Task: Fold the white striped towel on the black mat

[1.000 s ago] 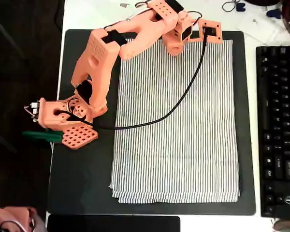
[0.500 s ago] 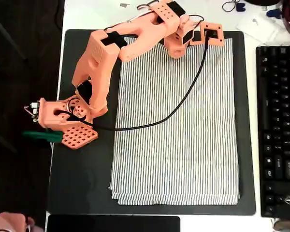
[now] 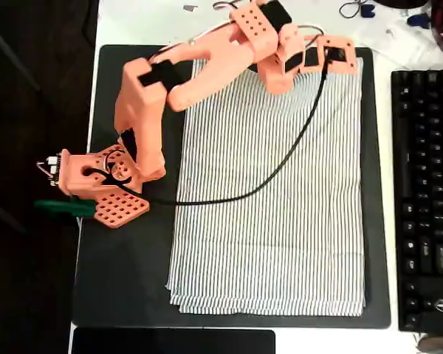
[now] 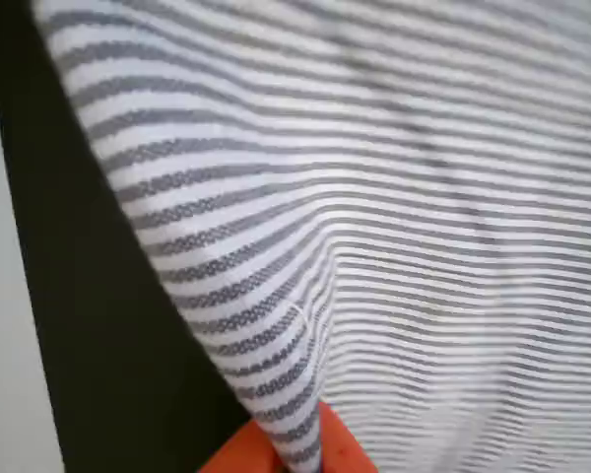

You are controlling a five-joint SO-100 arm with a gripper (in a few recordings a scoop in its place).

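Claw [image 3: 338, 60] at upper right of overhead frame, clamped on towel [image 3: 273, 192] corner, cloth tenting up in wrist view. Step: starting fold. Next: lift, drag corner toward lower edge of mat [image 3: 125, 273].

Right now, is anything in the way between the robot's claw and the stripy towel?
No, nothing visible. In the wrist view the white striped towel already bunches up against the orange gripper at a corner, over the black mat. A black cable lies across the towel.
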